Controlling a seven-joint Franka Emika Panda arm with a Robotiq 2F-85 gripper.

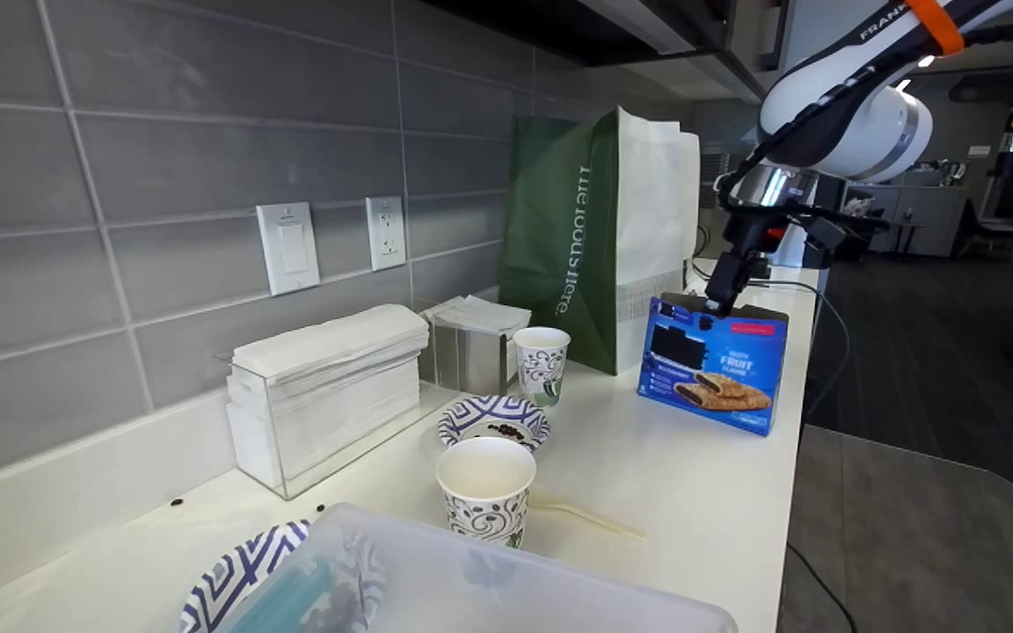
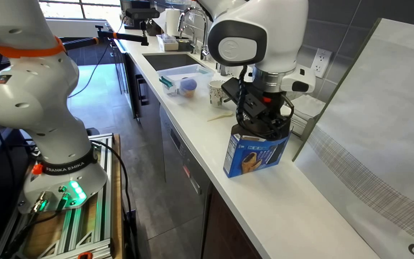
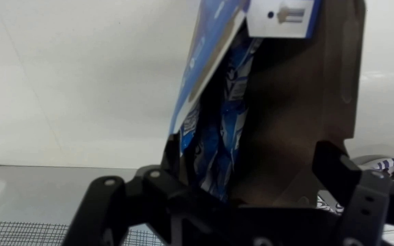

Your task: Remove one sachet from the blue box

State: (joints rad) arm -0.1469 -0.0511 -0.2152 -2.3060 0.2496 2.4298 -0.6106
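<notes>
The blue blueberry-bar box (image 1: 709,369) stood upright on the white counter (image 1: 647,475), its top open and a brown flap (image 3: 299,102) raised. The black gripper (image 3: 251,153) was right at that opening, its fingers (image 3: 335,165) spread wide, one toward either side of it; whether either touched the cardboard, I couldn't tell. Several blue-and-white sachets (image 3: 231,123) sat inside the box, below the front panel's edge, as the wrist view showed. A tall green-and-white paper bag (image 1: 559,229) stood near the box. Farther along, a paper cup (image 1: 543,356) stood just beside a patterned paper bowl (image 1: 452,428) holding small dark bits (image 1: 506,431), and a second paper cup (image 1: 484,497) stood near a translucent plastic tub (image 1: 594,593).
</notes>
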